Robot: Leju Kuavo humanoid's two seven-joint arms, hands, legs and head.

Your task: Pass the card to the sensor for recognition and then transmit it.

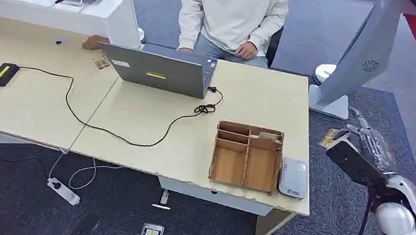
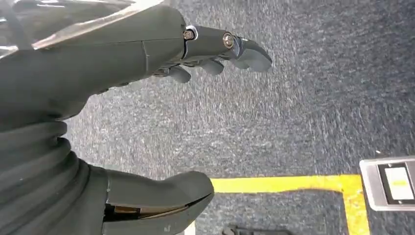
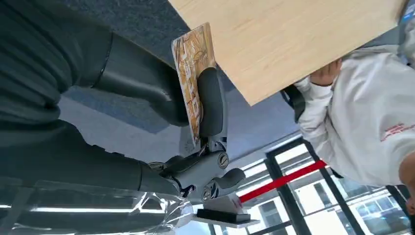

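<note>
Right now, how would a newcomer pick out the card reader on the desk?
Find the light wooden desk and follow it to its near right corner. There a brown wooden organizer stands, and the reader lies flat just right of it. It is the one small grey-white box there, unlike the organizer's open brown compartments.

The wooden table (image 1: pixel 254 102) bears a laptop (image 1: pixel 158 71), organizer (image 1: pixel 246 156); sensor (image 1: pixel 293 177) beside it.

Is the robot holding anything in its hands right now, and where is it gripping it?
The right hand holds a patterned card, pinched on its flat faces between thumb and a finger. The left hand holds nothing.
</note>
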